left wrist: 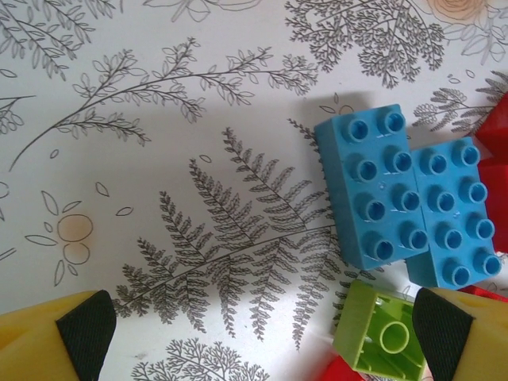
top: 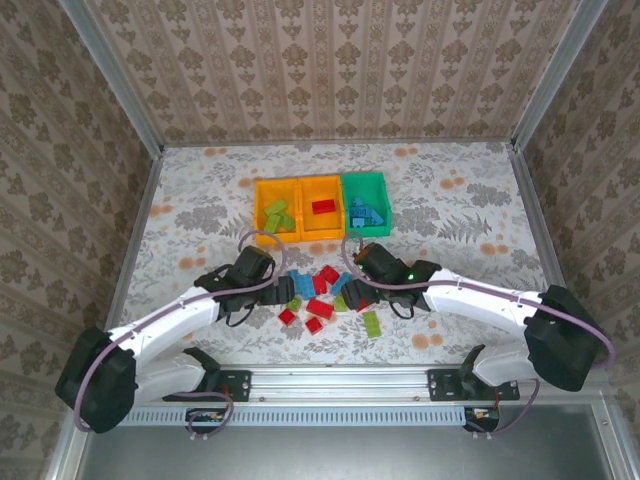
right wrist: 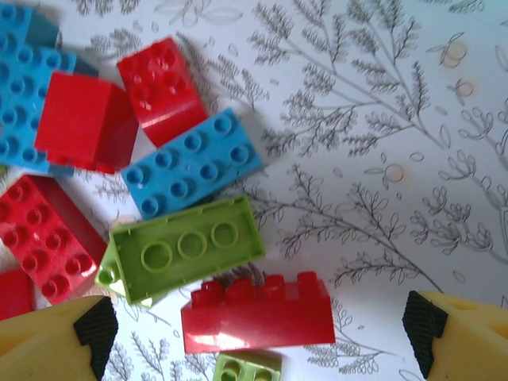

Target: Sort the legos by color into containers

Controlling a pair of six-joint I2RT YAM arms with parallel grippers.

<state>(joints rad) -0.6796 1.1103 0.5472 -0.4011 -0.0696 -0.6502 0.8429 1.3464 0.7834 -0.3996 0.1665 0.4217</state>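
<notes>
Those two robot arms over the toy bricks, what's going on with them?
The arms are sorting bricks by color into three bins. The left bin holds green bricks, the middle bin one red piece, the green bin blue pieces. A mixed pile lies on the table. Both grippers hang open over it, the left gripper near two blue bricks, the right gripper above a red brick; neither holds anything.
</notes>
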